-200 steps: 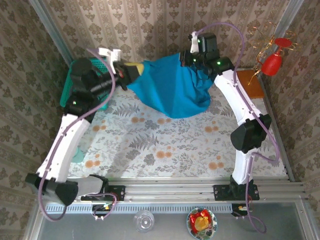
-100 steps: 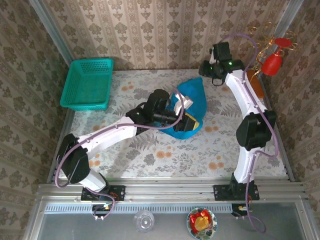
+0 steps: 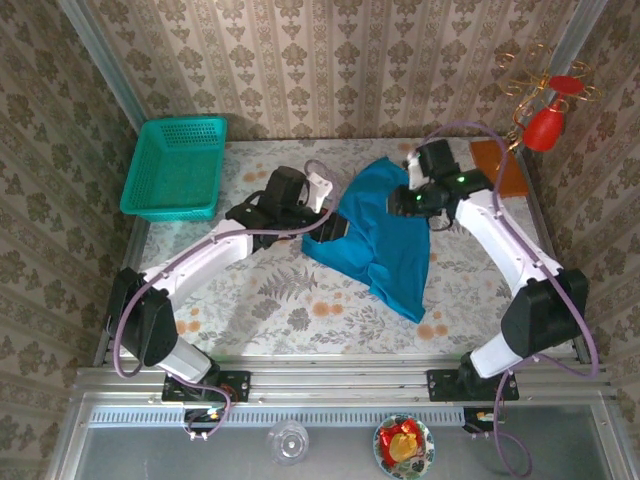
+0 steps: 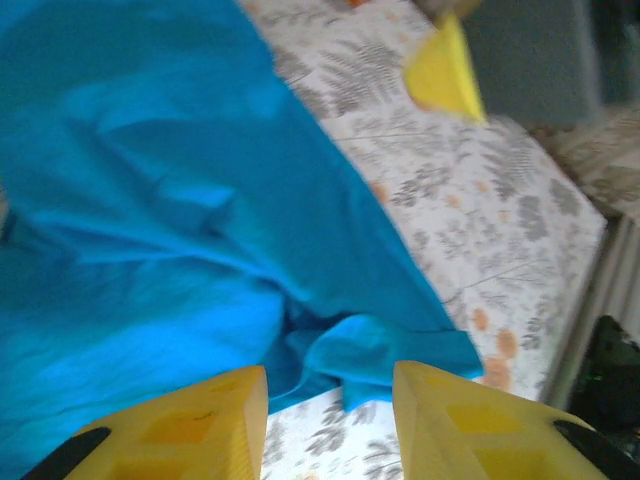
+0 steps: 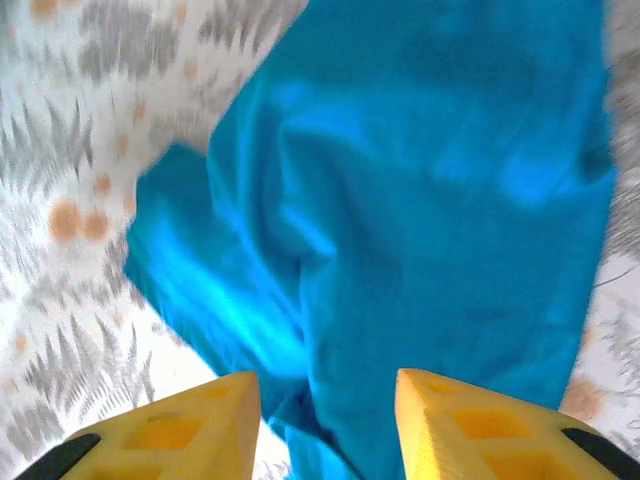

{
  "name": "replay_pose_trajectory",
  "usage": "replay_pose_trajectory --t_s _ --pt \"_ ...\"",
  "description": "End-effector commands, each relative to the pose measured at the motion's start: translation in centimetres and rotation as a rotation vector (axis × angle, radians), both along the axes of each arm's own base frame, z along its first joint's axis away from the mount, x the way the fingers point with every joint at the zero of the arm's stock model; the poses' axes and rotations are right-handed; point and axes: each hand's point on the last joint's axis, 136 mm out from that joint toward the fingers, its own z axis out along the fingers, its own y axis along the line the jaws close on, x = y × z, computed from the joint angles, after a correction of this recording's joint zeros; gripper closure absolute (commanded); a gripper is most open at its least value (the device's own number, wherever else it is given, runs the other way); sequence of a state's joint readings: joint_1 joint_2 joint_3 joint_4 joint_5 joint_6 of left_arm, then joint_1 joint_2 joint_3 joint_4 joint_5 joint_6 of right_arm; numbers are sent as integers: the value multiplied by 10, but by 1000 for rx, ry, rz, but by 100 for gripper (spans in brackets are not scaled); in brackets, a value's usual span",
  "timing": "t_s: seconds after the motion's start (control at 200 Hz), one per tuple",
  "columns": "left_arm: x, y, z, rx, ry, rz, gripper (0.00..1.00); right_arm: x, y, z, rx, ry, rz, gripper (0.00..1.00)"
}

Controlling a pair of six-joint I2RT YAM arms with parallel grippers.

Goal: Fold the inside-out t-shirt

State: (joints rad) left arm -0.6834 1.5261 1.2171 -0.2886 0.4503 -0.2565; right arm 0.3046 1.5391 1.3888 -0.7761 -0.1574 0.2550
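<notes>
Floral-patterned table (image 3: 270, 300) stretches away from my bases. Nearest, on the grey ledge behind them, a small dish (image 3: 403, 447) holds something red and yellow, with a clear glass (image 3: 288, 441) beside it. Further out, right of centre, the teal-blue t-shirt (image 3: 385, 245) lies rumpled on the table, broad at its far end and tapering to a near corner, creased all over. Over its far part hover my left gripper (image 4: 328, 385) and right gripper (image 5: 322, 385). Both have their jaws apart, pinching nothing, with cloth showing below the gap. Farthest, at the left corner, sits a teal mesh basket (image 3: 178, 165), its mesh floor in plain sight.
</notes>
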Motion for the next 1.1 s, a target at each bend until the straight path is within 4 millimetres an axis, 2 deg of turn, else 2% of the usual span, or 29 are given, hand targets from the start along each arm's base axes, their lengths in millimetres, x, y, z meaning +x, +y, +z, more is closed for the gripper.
replay_pose_trajectory --t_s 0.0,0.2,0.405,0.6,0.765,0.93,1.095 --pt "10 22 -20 38 48 86 62 -38 17 -35 -127 91 143 59" --pt "22 61 -31 -3 98 205 63 -61 25 -86 -276 215 267 61" --pt "20 91 -38 4 119 273 63 -65 27 -123 -291 285 269 61" --pt "14 96 -42 -4 138 273 63 -70 22 -146 -323 347 262 63" --pt "15 95 -41 -8 132 269 63 -74 24 -146 -310 354 269 75" --pt "17 92 -35 -18 120 259 63 -74 22 -130 -315 323 255 100" --pt "19 84 -21 -39 26 202 62 -74 22 -93 -308 252 243 100"
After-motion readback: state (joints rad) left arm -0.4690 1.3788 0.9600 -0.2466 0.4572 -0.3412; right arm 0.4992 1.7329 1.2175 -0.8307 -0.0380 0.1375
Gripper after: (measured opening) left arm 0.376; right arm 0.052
